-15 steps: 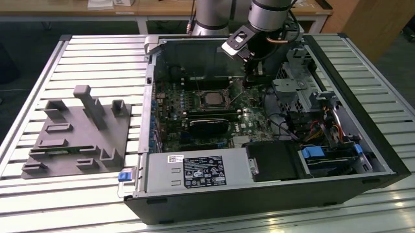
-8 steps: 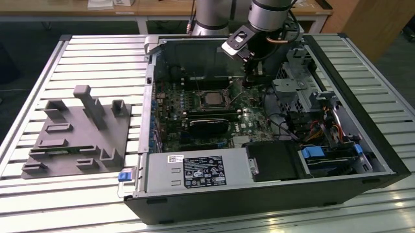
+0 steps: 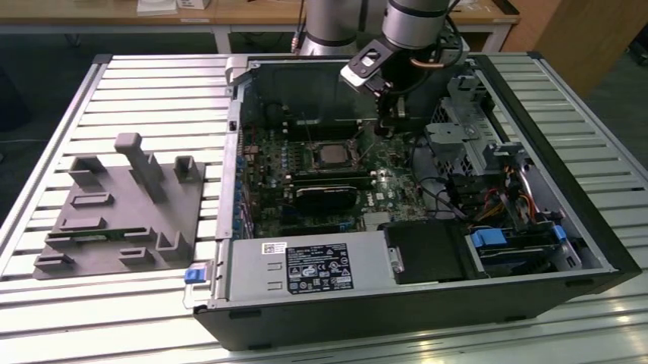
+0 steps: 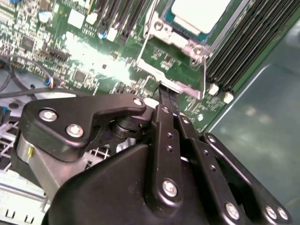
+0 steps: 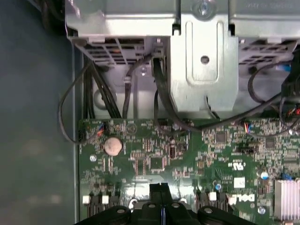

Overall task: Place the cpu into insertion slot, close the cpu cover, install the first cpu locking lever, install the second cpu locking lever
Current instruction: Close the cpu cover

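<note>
Silver-grey top of the cpu [image 4: 199, 11] shows flat in the insertion slot [image 4: 157, 26], so as far as I can judge the chip is already seated. The cpu cover [image 4: 180, 41] looks laid down around it as a shiny frame. I can't tell whether it's latched, and I can't pick out either locking lever with any confidence.

The relation that matters: in the second wrist view the gripper [image 4: 165, 96] has its two fingers pressed together with nothing between them, so the jaws are closed and empty. Their long axis points almost straight down at the board beside the slot. The tips sit just beside the near metal edge of the frame, and that edge runs crosswise to the fingers. Whether they actually touch it I can't say. The chip itself lies just past that edge, on the far side from the fingers.

From the exterior view the gripper [image 3: 388, 125] hangs inside the open computer case [image 3: 405, 315], with the cpu [image 3: 329, 155] a bit toward the exterior view's left of the fingertips and nearer the camera.

Around that there's the green board [image 4: 93, 61], the long black memory slots [image 4: 248, 42] beside the slot, and a coin battery [image 5: 113, 146] further off on the board.
</note>
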